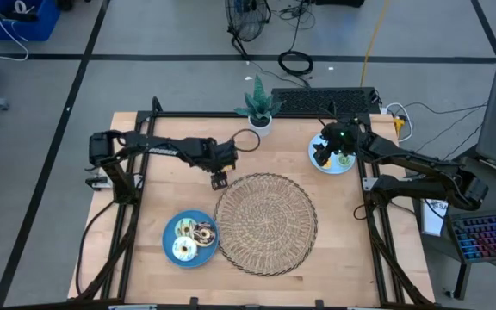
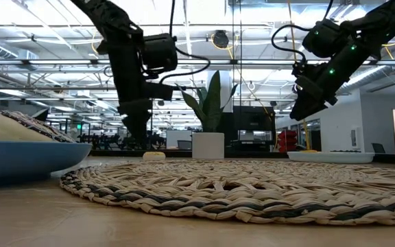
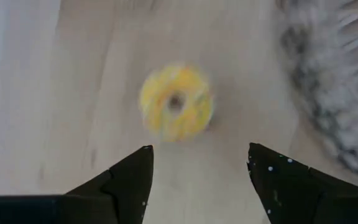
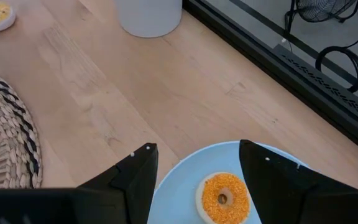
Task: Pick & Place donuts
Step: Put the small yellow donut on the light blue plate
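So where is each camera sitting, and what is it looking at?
High view: above the table, looking straight down; both arms show, with the wicker mat between them.
Low view: at table-top height, looking across the mat toward the room; both arms hang from above.
Left wrist view: on the left arm, looking down at a yellow donut on the bare wood; the left gripper is open.
Right wrist view: on the right arm, over an orange donut on a light blue plate; the right gripper is open.
Shared: the right wrist view also sees the yellow donut.
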You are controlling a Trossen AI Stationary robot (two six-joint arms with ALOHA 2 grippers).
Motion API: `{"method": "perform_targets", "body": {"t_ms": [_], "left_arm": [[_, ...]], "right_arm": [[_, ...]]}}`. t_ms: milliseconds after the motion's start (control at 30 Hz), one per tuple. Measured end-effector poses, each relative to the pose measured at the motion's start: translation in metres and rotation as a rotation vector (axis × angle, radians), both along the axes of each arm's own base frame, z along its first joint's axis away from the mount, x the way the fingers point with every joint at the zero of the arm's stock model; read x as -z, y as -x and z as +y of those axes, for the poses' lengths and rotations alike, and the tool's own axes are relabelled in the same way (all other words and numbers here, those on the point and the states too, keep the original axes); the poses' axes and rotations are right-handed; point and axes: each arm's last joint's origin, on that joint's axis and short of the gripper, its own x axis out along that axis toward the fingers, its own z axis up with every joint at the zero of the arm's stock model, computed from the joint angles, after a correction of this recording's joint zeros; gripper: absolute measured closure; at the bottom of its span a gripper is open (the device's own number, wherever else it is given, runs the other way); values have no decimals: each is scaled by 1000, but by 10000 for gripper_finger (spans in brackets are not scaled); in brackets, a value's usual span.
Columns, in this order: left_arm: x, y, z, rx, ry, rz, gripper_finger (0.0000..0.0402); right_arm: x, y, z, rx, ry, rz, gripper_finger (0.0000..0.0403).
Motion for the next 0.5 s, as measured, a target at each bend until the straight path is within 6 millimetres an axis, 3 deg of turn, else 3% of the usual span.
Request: {"method": "perform_targets", "body": {"t_ms": [200,500], "left_arm": [[19,1,-6,202,-132,-26,138],[24,5,3,145,-151,-37,165]], "right_arm": [[1,1,1,14,-24,5,190],[1,1,1,15,-24,3,190]]}}
